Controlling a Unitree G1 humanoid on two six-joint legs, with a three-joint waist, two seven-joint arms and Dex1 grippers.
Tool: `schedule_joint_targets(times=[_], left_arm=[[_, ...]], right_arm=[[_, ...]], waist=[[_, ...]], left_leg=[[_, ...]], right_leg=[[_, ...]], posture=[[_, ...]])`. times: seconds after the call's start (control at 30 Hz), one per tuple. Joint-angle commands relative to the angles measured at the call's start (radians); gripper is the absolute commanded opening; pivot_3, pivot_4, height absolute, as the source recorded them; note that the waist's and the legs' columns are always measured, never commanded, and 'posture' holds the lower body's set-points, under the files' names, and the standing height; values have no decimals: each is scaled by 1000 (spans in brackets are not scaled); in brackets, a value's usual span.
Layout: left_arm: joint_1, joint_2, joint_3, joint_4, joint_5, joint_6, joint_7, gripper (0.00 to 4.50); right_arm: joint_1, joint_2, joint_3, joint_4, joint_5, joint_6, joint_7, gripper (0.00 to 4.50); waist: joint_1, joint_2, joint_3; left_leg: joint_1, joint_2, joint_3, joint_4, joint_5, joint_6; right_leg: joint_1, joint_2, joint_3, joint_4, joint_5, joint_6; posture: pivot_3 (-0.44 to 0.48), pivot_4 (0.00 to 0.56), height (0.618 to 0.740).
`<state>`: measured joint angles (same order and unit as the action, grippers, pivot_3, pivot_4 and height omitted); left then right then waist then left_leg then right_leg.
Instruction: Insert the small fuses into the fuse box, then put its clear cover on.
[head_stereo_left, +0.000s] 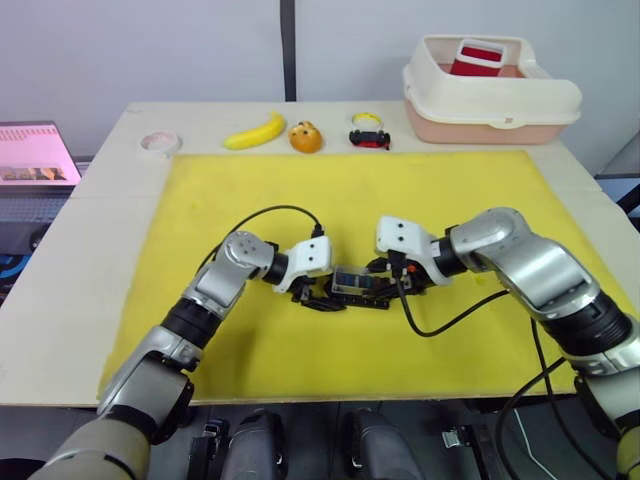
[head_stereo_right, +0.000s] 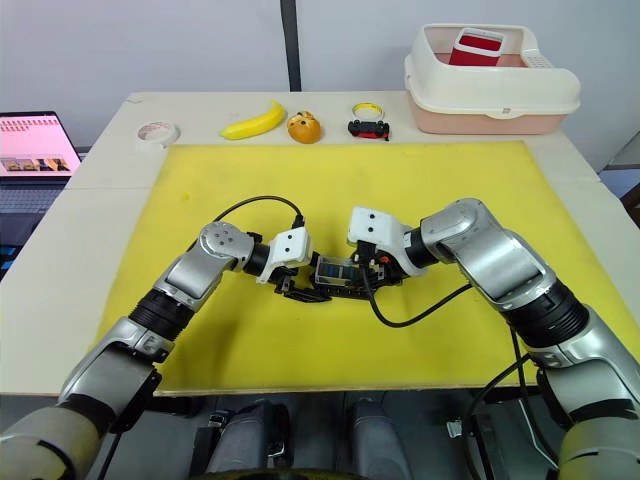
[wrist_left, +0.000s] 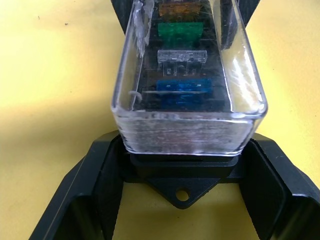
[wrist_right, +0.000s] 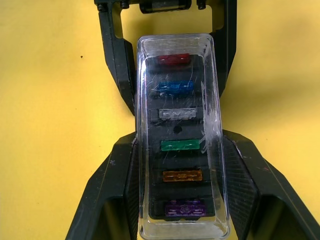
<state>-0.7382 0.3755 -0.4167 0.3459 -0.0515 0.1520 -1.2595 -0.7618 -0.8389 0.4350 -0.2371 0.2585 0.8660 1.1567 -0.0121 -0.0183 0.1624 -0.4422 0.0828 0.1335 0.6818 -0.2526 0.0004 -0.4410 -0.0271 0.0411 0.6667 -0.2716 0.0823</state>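
Both grippers met over the fuse box (head_stereo_right: 345, 273) at the middle of the yellow mat (head_stereo_right: 450, 190). From the robot's left, the left gripper (wrist_left: 182, 165) had its two black fingers (wrist_left: 95, 185) closed on either side of the near end of the box, gripping its black base. From the opposite end, the right gripper (wrist_right: 182, 200) straddled the box, its fingers (wrist_right: 112, 190) lying close along the long sides, and whether they pressed on it I could not tell.

Between the fingers lay the box with the cover (wrist_right: 181, 135) seated on top of it, the clear shell spanning its full length. Through the cover the fuses (wrist_right: 175, 116) sat in a single line in their slots: purple nearest the right gripper, then amber, green, clear grey, blue, and red at the end toward the left gripper. A black mounting tab with a hole stuck out from the box end between the left gripper's fingers.

Beyond the grippers, past the mat's far edge, a banana (head_stereo_right: 254, 122), a small orange thing (head_stereo_right: 304, 127) and a small black and yellow item (head_stereo_right: 369, 123) lay in a row on the bench (head_stereo_right: 60, 240). A tape roll (head_stereo_right: 157, 131) sat farther to the left gripper's side. A cream bin (head_stereo_right: 490, 85) with a red container (head_stereo_right: 476, 47) inside stood at the far corner on the right gripper's side. A laptop (head_stereo_right: 35, 150) sat off the bench's left edge.
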Motion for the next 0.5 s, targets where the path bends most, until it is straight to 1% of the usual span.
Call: schedule_joint_targets(times=[0.03, 0.5], left_arm=[[22, 9, -9, -16, 10, 11, -10, 3205], [28, 11, -7, -25, 13, 14, -1, 3205]], right_arm=[[12, -6, 6, -3, -10, 15, 6, 1675], [12, -8, 13, -3, -19, 0, 14, 1675]], waist=[[0, 0, 0], [0, 0, 0]], left_leg=[[0, 0, 0, 0, 0, 0], [0, 0, 0, 0, 0, 0]], right_leg=[[0, 0, 0, 0, 0, 0], [0, 0, 0, 0, 0, 0]], posture=[[0, 150, 739], [0, 150, 739]])
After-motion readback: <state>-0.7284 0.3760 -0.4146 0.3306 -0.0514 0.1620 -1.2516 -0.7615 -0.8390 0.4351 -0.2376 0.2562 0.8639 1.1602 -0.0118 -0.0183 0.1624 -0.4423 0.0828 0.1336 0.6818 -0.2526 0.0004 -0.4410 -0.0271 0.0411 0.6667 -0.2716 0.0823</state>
